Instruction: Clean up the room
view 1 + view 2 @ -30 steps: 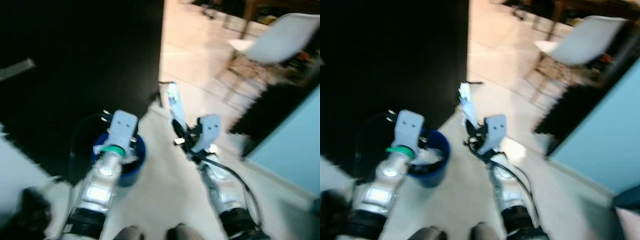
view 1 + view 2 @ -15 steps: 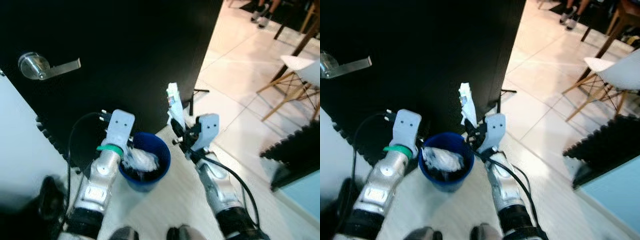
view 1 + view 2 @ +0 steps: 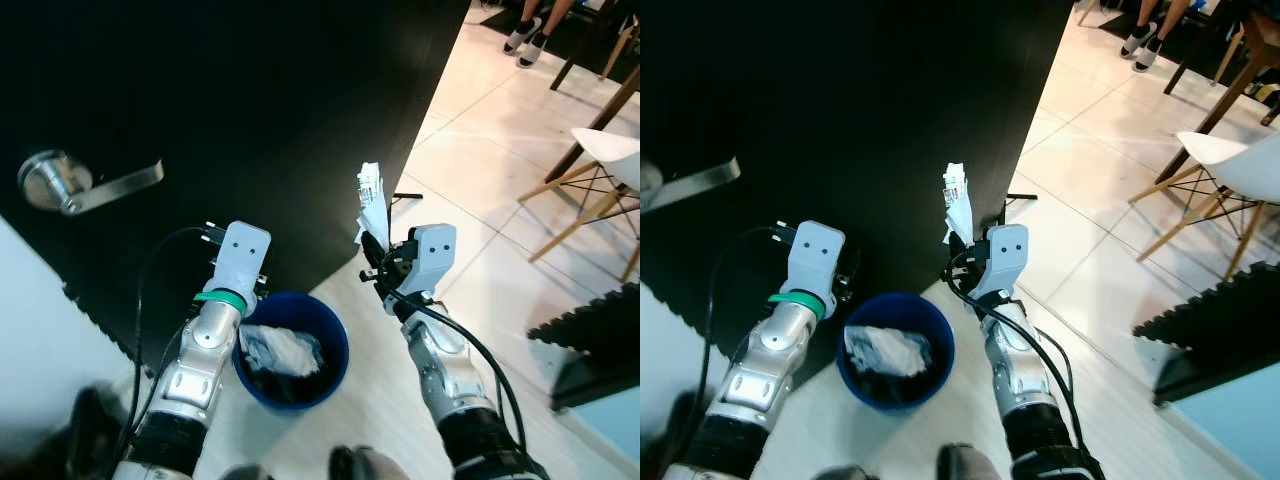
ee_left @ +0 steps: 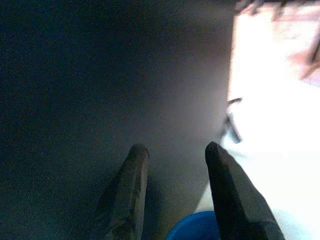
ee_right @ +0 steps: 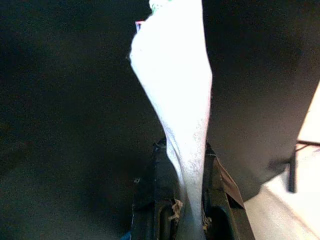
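While the right gripper [image 5: 180,220] pinches a white wrapper [image 3: 371,205] at frame centre, its print is unreadable. The left gripper [image 4: 172,150], fingers apart and empty, hovers to the left of the blue bin [image 3: 330,335] beside the black door's [image 3: 250,120] edge; open tile floor [image 3: 480,170] lies right.

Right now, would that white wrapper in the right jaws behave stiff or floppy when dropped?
Probably floppy and light: the white wrapper looks thin and crumpled where the right gripper pinches it. Released, it would likely flutter, possibly missing the blue bin.

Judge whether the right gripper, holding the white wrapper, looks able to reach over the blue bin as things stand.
Probably yes. The right gripper holds the white wrapper just beside the blue bin, with open space between them.
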